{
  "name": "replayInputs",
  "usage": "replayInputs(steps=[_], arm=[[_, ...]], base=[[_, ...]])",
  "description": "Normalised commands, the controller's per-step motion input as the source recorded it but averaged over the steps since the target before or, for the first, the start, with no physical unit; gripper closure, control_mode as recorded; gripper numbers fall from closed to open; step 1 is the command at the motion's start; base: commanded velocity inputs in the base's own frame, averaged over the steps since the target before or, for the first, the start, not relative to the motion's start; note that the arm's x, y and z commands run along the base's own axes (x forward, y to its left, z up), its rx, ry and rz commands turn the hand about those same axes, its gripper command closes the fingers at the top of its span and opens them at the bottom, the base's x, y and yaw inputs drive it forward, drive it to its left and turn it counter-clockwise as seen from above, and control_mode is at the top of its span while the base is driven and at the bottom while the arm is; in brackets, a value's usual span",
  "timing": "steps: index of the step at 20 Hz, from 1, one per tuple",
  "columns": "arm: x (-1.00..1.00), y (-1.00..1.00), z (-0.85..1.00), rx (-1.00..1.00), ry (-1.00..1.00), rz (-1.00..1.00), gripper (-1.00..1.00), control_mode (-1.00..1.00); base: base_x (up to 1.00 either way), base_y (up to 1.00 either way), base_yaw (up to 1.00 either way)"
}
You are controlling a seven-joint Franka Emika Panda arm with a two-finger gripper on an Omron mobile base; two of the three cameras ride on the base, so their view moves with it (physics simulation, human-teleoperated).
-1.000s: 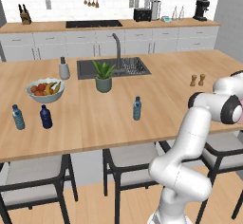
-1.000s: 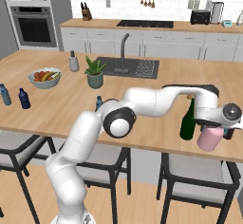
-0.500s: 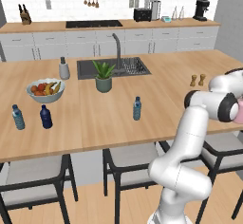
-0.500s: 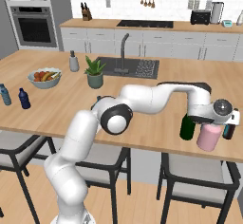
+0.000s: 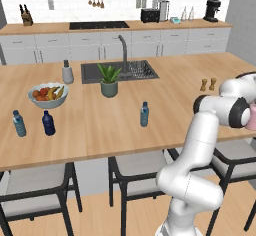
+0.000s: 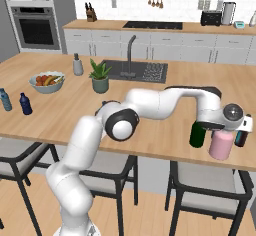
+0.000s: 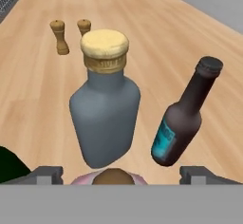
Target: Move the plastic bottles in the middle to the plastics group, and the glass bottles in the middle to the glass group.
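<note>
Gripper point(image 7: 121, 173) wide apart, right above pink bottle point(image 6: 221, 144). Just beside: green bottle point(image 6: 197, 134), grey bottle point(image 7: 105, 104), dark bottle point(image 7: 182, 118). Shakers point(image 7: 70, 35) behind.

A long wooden island point(image 5: 100, 125) is fronted by dark stools point(image 5: 35, 190) on a wood floor point(image 5: 100, 220). White tile and grey cabinets point(image 5: 115, 45) are seen behind.

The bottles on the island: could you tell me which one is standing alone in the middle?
The pale-blue water bottle, near the front edge; the other two small bottles stand paired by the fruit bowl.
</note>
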Motion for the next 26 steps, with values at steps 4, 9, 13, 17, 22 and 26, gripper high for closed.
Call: replayInputs(steps=[4,9,13,17,22,26], arm=[[0.00,0.00,0.00,0.00,0.01,-0.06,-1.00,-1.00],[0.00,0.00,0.02,0.00,0.00,-0.04,-1.00,-1.00],[-0.10,-0.03,0.06,0.00,0.00,-0.05,-1.00,-1.00],[-0.16,0.00,0.01,0.00,0.00,-0.07,-1.00,-1.00],[-0.06,0.00,0.05,0.00,0.00,-0.08,-1.00,-1.00],[0.01,0.00,0.34,0.00,-0.01,-0.05,-1.00,-1.00]], base=[[0.00,0.00,0.00],[0.00,0.00,0.00],[0.00,0.00,0.00],[0.00,0.00,0.00],[0.00,0.00,0.00],[0.00,0.00,0.00]])
